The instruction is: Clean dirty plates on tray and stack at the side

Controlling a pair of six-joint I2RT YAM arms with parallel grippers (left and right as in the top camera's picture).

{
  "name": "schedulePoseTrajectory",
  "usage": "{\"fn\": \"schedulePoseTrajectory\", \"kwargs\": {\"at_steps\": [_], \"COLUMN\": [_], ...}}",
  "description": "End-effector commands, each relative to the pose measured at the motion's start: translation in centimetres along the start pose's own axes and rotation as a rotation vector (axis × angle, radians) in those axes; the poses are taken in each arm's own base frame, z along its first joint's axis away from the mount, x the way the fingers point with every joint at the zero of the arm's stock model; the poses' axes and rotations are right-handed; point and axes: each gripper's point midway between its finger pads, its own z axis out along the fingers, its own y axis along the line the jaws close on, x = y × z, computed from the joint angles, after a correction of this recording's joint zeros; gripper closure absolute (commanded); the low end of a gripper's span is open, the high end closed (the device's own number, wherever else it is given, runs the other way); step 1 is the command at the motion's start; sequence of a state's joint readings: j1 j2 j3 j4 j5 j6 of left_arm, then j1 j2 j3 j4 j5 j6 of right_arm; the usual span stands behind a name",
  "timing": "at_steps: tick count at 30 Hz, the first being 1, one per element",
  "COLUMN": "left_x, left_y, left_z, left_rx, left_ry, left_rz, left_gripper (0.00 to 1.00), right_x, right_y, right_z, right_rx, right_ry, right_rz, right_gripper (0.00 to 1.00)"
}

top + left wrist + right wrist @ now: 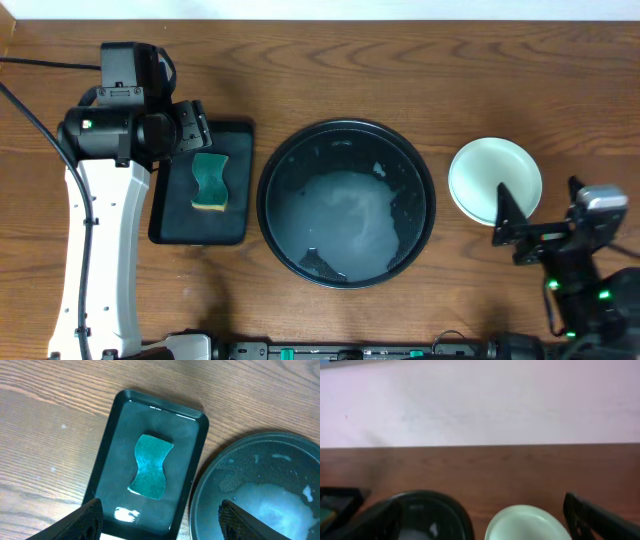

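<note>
The round black tray [285, 150] sits mid-table with soapy water and foam in it and no plate on it; it also shows in the left wrist view [210, 480] and the right wrist view [455, 510]. A light mint plate [485, 172] lies on the bare wood to the tray's right, also in the right wrist view [527, 522]. I cannot tell whether other plates lie under it, and no pale yellow plate shows. My right gripper [540, 205] [481, 505] is open and empty by the plate's near edge. My left gripper [192, 128] [160, 507] is open and empty above the rectangular tray.
A small rectangular black tray [235, 135] [112, 425] lies left of the round tray with a green sponge [210, 181] [150, 465] on it. A black cable [30, 110] runs along the table's left side. A pale wall edges the table's far side.
</note>
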State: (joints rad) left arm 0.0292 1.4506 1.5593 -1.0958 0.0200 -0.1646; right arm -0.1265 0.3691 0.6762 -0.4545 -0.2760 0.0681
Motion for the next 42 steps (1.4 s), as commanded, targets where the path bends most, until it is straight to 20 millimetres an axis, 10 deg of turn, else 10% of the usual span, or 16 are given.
{"fn": "schedulePoseTrajectory", "kwargs": {"at_steps": [1,14,32,42], "left_x": [-0.2,-0.2,-0.2,-0.2], "left_y": [0.2,0.2,0.2,0.2], "left_z": [-0.2,-0.2,-0.2,-0.2], "left_rx": [-0.005,-0.005,-0.005,-0.005], "left_ry": [-0.006,-0.006,-0.006,-0.006], "left_rz": [-0.015,-0.015,-0.015,-0.015], "left_gripper": [0.26,0.26,0.25,0.26], "right_x": [4.4,14.3,11.7,14.3], "right_y": [0.0,-1.5,-0.5,-0.8], "right_z": [0.9,3.3,3.2,3.6], "right_rx": [-0.027,0.015,-0.032,-0.026], "right_ry": [0.0,-0.044,-0.181,-0.07], "right_rz": [0.056,0.068,-0.104,-0.084], "right_gripper": [0.01,0.01,0.01,0.01]}}
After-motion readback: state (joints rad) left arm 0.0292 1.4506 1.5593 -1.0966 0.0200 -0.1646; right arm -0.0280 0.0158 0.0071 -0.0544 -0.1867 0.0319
